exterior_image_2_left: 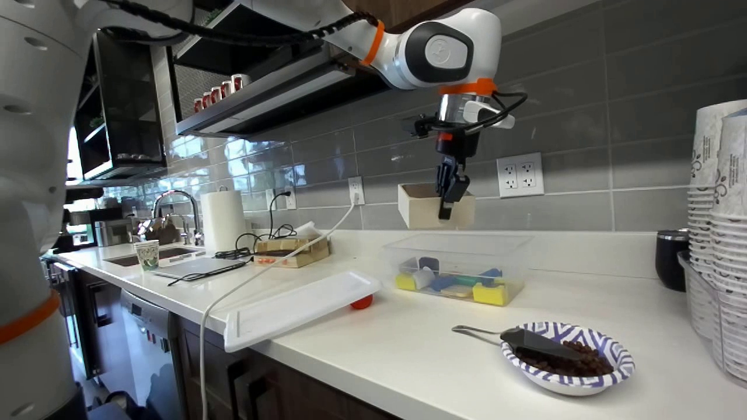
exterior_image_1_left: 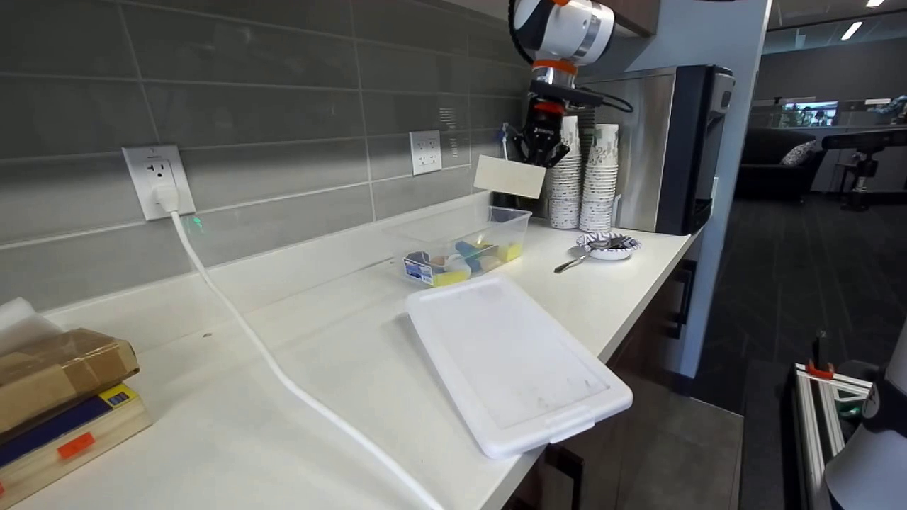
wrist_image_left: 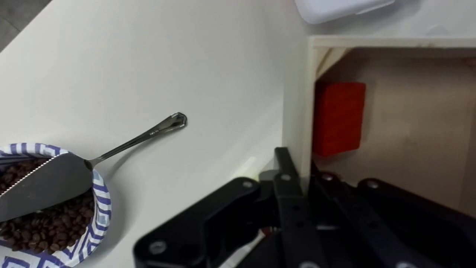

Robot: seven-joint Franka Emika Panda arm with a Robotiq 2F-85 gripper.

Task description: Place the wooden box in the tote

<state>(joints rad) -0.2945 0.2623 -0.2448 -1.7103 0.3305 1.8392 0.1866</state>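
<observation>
The pale wooden box (exterior_image_2_left: 420, 211) hangs in the air in both exterior views, its open side facing up. My gripper (exterior_image_2_left: 447, 213) is shut on one of its side walls; in the wrist view the dark fingers (wrist_image_left: 285, 163) stand on either side of that wall, the inner one partly in shadow. A red block (wrist_image_left: 340, 117) lies inside the box, against the gripped wall. Below is the tote, a clear plastic bin (exterior_image_1_left: 511, 230) on the counter by the backsplash, with several yellow and blue pieces in it. A gap shows between box and tote in an exterior view.
A white lid (exterior_image_1_left: 517, 354) lies tilted in front of the tote, a red object (exterior_image_2_left: 362, 302) under its edge. A patterned bowl (exterior_image_2_left: 566, 382) of brown beans holds a serving spatula (wrist_image_left: 141, 137). Tall cup stacks (exterior_image_1_left: 599, 184) and a black tumbler (exterior_image_2_left: 671, 259) stand beyond.
</observation>
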